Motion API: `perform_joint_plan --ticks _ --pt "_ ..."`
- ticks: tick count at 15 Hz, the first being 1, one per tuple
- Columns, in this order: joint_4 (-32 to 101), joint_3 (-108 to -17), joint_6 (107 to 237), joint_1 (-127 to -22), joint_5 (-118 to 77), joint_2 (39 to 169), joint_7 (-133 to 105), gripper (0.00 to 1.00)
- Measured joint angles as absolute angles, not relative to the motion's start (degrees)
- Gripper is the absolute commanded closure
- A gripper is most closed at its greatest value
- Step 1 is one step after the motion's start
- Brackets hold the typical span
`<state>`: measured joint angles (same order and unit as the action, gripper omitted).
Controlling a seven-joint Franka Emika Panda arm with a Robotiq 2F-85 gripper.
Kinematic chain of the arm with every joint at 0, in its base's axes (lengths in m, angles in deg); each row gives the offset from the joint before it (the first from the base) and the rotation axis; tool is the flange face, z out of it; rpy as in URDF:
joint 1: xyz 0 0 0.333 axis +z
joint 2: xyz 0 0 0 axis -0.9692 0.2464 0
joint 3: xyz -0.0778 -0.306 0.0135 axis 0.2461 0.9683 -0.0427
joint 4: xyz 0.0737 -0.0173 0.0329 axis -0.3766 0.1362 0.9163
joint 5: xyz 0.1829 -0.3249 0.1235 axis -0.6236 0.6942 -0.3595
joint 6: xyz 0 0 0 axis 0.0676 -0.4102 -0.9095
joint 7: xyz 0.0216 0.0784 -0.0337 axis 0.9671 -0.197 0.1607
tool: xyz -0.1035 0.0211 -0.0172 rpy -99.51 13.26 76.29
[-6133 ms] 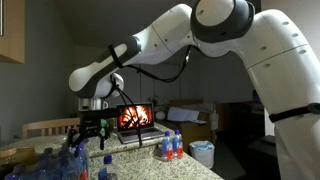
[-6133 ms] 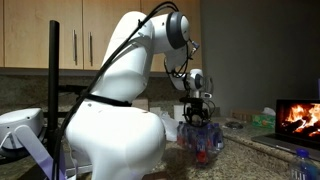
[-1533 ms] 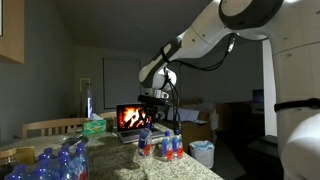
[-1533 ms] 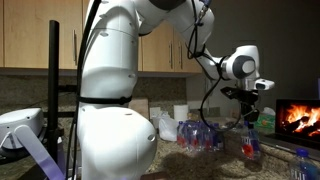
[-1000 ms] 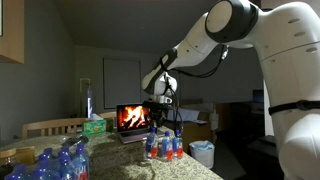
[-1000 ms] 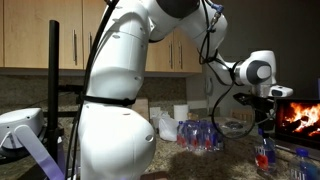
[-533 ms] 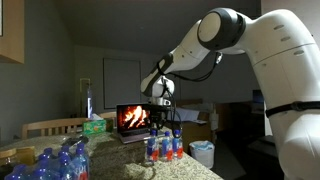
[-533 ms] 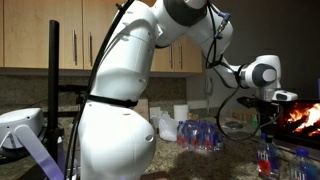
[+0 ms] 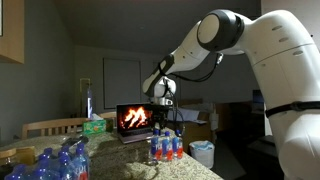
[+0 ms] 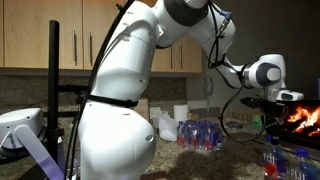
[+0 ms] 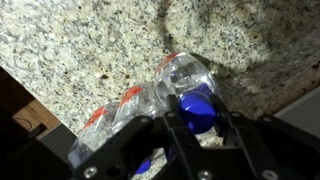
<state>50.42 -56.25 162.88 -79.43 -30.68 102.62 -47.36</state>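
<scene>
The fingers (image 11: pixel 243 135) are clamped on the neck of a bottle (image 11: pixel 197 108), one on each side of its blue cap, as the wrist view shows from straight above. The bottle stands upright on the speckled granite tabletop (image 11: pixel 90 40). In an exterior view it stands in front of the laptop (image 9: pixel 135 119), on the side of the lit screen with the fire picture, near that screen's lower corner.

Two red-label bottles (image 11: pixel 128 103) stand just beside the held bottle, in a short row with it. Whether they touch it cannot be told. In an exterior view the row (image 9: pixel 166 147) is nearer the camera than the laptop.

The arm (image 9: pixel 215 40) reaches down to the bottle from above, with its wrist straight over the cap. In an exterior view the laptop (image 10: pixel 304 116) glows just behind the fingers (image 10: pixel 271 128), and the bottle (image 10: pixel 271 160) is below them at the frame's edge.

A close group of upright bottles (image 9: pixel 55 162) stands well apart from the laptop, towards the camera. A green tissue box (image 9: pixel 93 126) stands just beside the laptop, on the side away from the arm.
</scene>
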Motion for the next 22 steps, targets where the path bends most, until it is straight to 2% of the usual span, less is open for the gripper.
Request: perform_joint_plan --ticks 13,14,17,18,22 --pt "49.9 -55.6 162.8 -79.6 -30.1 104.5 -46.6 0.85" --pt "49.7 -55.6 163.0 -79.6 -30.2 104.7 -46.5 0.65" --pt "49.8 -55.9 163.8 -79.6 -31.0 104.6 -46.4 0.65" --pt "49.8 -56.0 163.8 -79.6 -31.1 104.6 -46.4 0.85" --pt "49.7 -55.9 163.6 -79.6 -31.1 105.2 -46.4 0.85"
